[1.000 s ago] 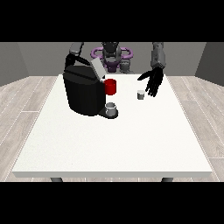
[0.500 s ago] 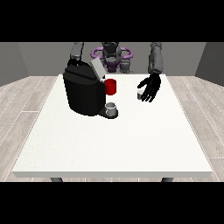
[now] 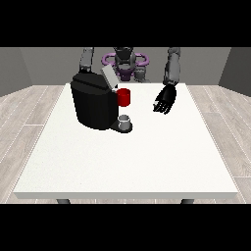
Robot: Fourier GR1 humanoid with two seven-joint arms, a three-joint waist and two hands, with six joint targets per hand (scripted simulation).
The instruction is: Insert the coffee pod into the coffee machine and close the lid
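The black coffee machine (image 3: pixel 93 105) stands on the white table (image 3: pixel 132 162) at the left of its far half. Its grey lid (image 3: pixel 109 77) is tilted up and open, and a red part (image 3: pixel 124 97) shows at its front. A small grey cup (image 3: pixel 125 120) sits on the machine's base. The hand at the view's right (image 3: pixel 164 99) hangs low over the table to the right of the machine, at the spot where the small white coffee pod stood; the pod is hidden now. The arm at the view's left (image 3: pixel 87 59) goes down behind the machine, which hides its hand.
The robot's body (image 3: pixel 125 63) stands behind the table's far edge. The table's near half and right side carry nothing in view. Grey floor boards surround the table.
The hand at the view's right has moved left and down over the coffee pod, which no longer shows. The raised lid's visible end has not moved.
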